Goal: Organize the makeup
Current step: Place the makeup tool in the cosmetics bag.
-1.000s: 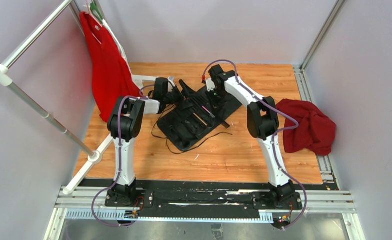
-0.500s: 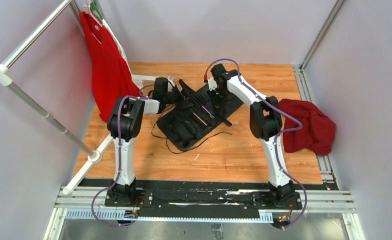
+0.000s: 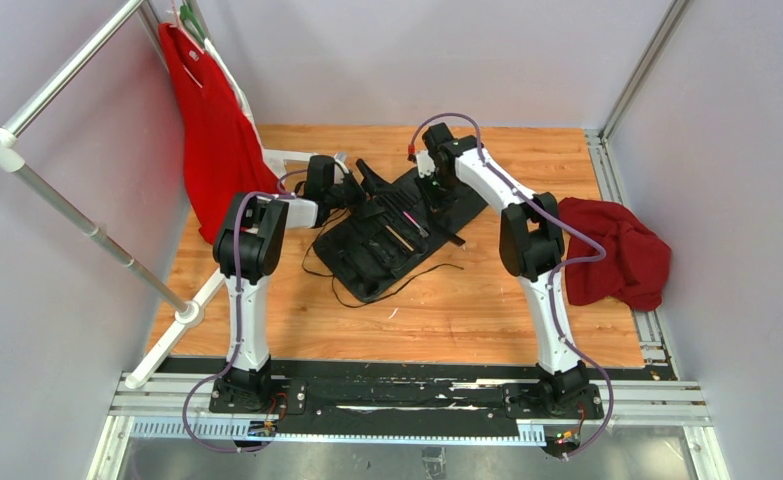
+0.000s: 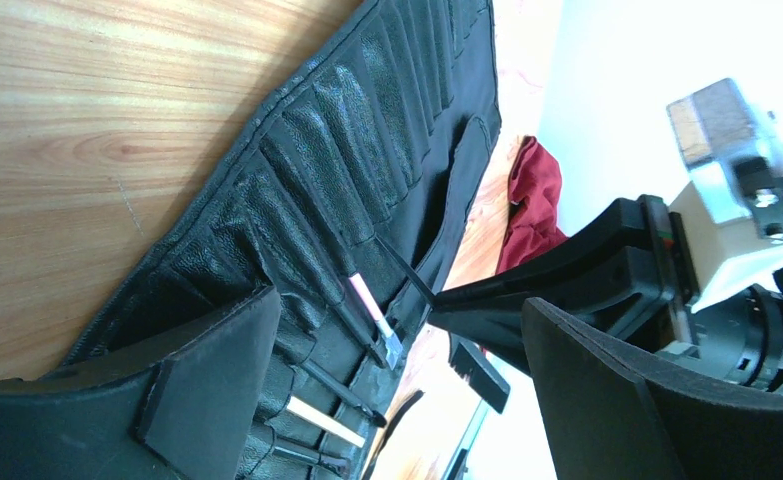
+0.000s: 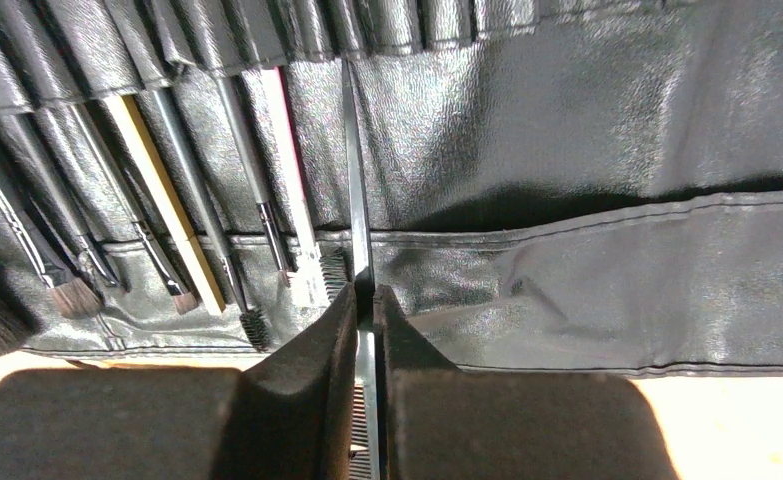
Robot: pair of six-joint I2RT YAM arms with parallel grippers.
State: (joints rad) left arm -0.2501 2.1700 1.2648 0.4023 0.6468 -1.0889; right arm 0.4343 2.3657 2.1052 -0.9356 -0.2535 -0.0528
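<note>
Black on black is your trouble here: the right gripper (image 5: 365,300) is pressed together on a thin black tail comb, whose far end reaches the row of pockets in the fabric roll (image 5: 567,100), just beside the sleeved pink-shafted brush (image 5: 289,170). If you push while the shaft is off line with its pocket, it may ride over the lip or crowd the neighbour's slot. The soft roll could also bunch and slide (the left gripper (image 4: 402,305) is spread wide, pinching nothing, so I judge it offers little hold-down).
</note>
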